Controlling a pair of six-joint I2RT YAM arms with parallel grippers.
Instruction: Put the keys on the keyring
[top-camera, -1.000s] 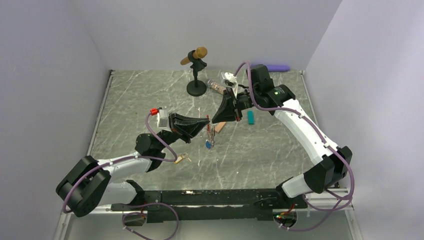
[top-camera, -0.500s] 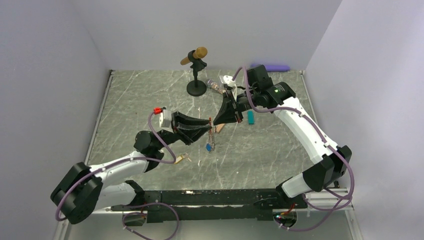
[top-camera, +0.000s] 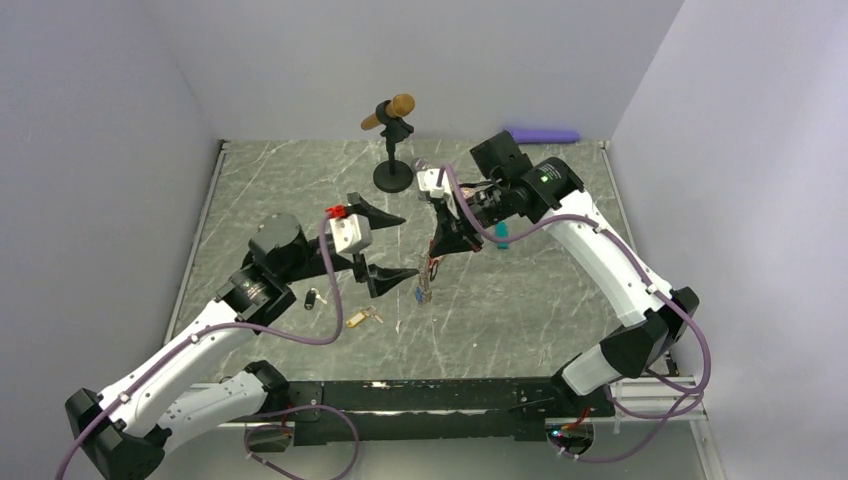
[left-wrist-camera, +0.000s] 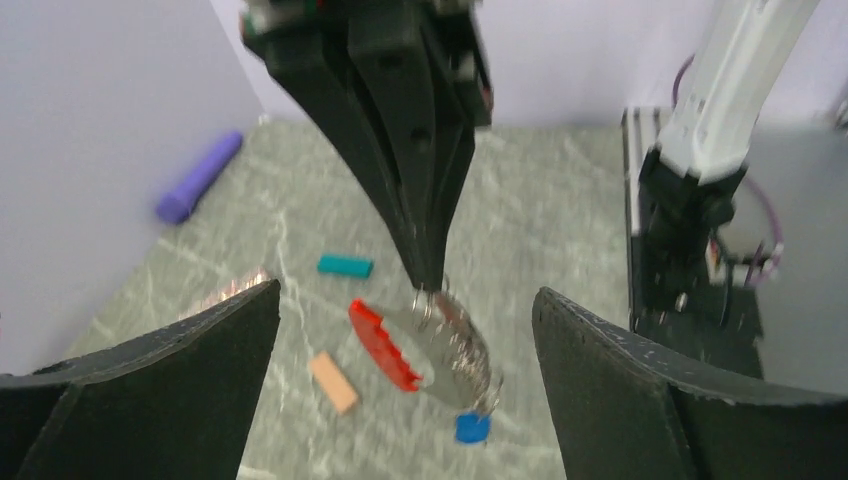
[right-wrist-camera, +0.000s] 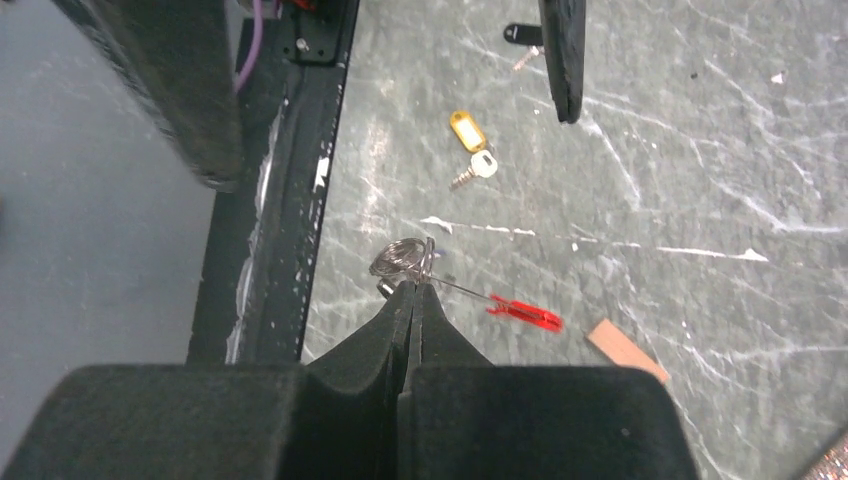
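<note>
**A:** Red against grey stone: looks like the red clip (left-wrist-camera: 385, 345) of the keyring (left-wrist-camera: 455, 345), dangling above the middle of the surface (top-camera: 560, 300). Why hold it up there?

**B:** Probably to keep it free for threading. Pinched at its top loop by the right hand (right-wrist-camera: 412, 290), pressed together on the thin wire, with the rest left to hang below.

**A:** And on the left?

**B:** Spread wide. Puts the left hand (top-camera: 410, 244) either side of the keyring, touching nothing and holding nothing. Reads as just opened, not yet clear of the keyring.

**A:** Any on already?

**B:** Seems so, judging by the blue-tagged key (left-wrist-camera: 471, 428) hanging at the very bottom of the keyring. Cannot confirm the threading itself; too small, and blurred in the left wrist view.

**A:** And still loose?

**B:** Leaves at least two flat on the surface, nearer and to the left, well apart from the keyring: the yellow-tagged key (right-wrist-camera: 468, 128) and, further left, the black-tagged key (top-camera: 313, 298).

**A:** Anything hidden?

**B:** Plenty. Cuts the black tag short behind a left finger in the right wrist view. Hides half the teal block (left-wrist-camera: 345, 266) behind the right arm from above. Shows the tan block (right-wrist-camera: 625, 350) only in the wrist views, lying just beside the spot under the keyring.
</note>
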